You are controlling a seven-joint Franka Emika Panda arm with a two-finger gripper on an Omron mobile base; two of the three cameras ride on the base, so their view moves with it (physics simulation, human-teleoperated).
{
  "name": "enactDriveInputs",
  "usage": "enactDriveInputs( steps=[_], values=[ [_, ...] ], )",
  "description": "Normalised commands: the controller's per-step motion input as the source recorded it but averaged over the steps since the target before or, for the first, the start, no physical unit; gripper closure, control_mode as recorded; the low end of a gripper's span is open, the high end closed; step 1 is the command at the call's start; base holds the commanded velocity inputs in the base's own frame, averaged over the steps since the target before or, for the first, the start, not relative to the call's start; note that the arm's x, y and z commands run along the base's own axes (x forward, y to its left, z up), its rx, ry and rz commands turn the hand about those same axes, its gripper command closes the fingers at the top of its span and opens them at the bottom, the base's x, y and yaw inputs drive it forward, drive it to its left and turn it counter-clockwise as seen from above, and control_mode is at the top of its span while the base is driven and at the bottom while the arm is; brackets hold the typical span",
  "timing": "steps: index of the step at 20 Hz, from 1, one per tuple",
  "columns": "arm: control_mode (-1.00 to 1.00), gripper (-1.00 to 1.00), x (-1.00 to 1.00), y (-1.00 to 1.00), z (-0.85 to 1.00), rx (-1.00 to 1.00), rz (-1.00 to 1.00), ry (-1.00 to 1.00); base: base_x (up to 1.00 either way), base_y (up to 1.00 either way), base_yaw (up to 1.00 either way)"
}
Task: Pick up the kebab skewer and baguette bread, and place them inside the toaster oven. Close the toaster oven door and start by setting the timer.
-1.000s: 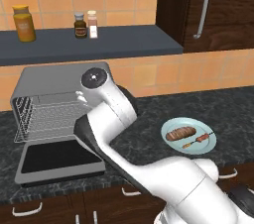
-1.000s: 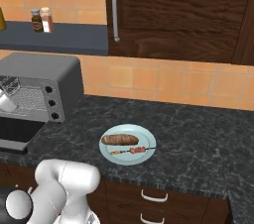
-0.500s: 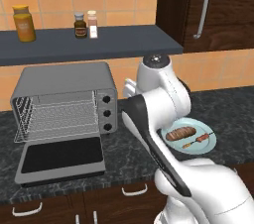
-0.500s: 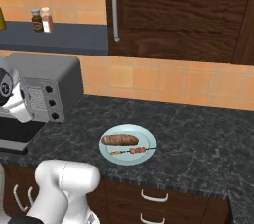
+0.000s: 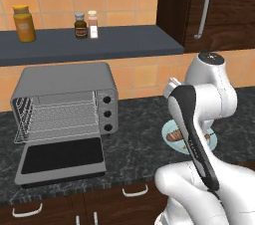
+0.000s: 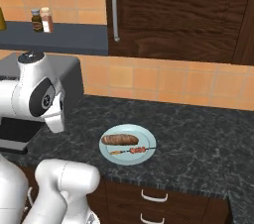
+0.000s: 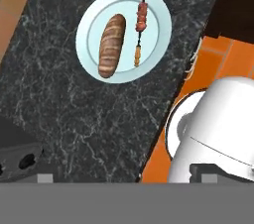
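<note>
my hand hangs high above the black speckled stone counter (image 7: pixel 89 124), jaws spread wide and holding nothing, as i line up for the first pick. the pale blue round plate (image 6: pixel 147 154) lies near the counter's front edge, well apart from the boxy grey metal toaster oven (image 5: pixel 64 85), whose dark-glass door (image 5: pixel 61 158) lies folded flat on the counter with the wire rack (image 5: pixel 57 115) bare behind it. on the plate the short golden-brown baguette with its scored crust (image 7: pixel 111 45) and the thin kebab skewer with red-brown and orange chunks at its middle (image 7: pixel 140 26) lie side by side, close but not touching. to do this well, i judge that i should come straight down over one item only, turn my wrist so the jaws cross it rather than run along it, and take the skewer at its meat, since the bare stick looks too thin to pinch. the loaf looks firm and rounded, the plate smooth and shallow, so a centred grip matters.
</note>
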Motion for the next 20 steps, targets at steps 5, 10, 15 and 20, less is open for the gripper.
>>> enactDriveInputs(
  steps=[5, 10, 15, 20],
  values=[
    [-1.00, -1.00, 0.49, -1.00, -0.04, 0.11, 0.00, 0.13, 0.00, 0.00, 0.00],
    [-1.00, -1.00, 0.71, -0.91, -0.19, 0.13, 0.00, 0.10, 0.00, 0.00, 0.00],
    [-1.00, -1.00, 0.60, -0.49, -0.31, 0.04, 0.00, 0.11, 0.00, 0.00, 0.00],
    [-1.00, -1.00, 0.42, -0.14, -0.49, 0.00, 0.00, 0.04, 0.00, 0.00, 0.00]
  ],
)
